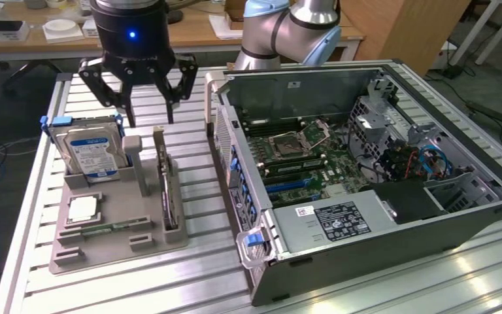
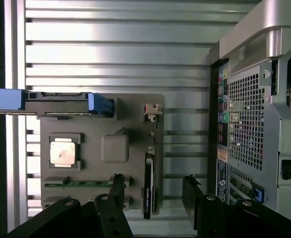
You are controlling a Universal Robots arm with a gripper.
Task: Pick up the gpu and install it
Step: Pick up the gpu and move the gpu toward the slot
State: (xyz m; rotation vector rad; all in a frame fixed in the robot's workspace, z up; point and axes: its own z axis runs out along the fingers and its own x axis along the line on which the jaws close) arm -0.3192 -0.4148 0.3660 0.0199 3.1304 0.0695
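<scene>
1. Exterior view, upper left of the frame: the gripper (image 1: 144,112) hangs above a slatted table (image 1: 199,281). Its fingers are spread wide and nothing is between them.
2. Below it, left of centre, a grey tray (image 1: 102,254) sits on the table. The gpu (image 1: 168,190) stands on edge in a slot along the tray side nearest the case. Its pale bracket end points toward the gripper, and nothing touches it.
3. A hard drive (image 1: 89,152) stands upright at the tray's upper left. A chip (image 1: 83,209) lies flat and a memory strip (image 1: 102,229) stands on edge lower in the frame.
4. An open case (image 1: 365,176) fills the right half of the frame, its board exposed.
5. Wrist view: the gpu stands in the tray, in line with the gap between the two dark fingers (image 2: 116,191).
</scene>
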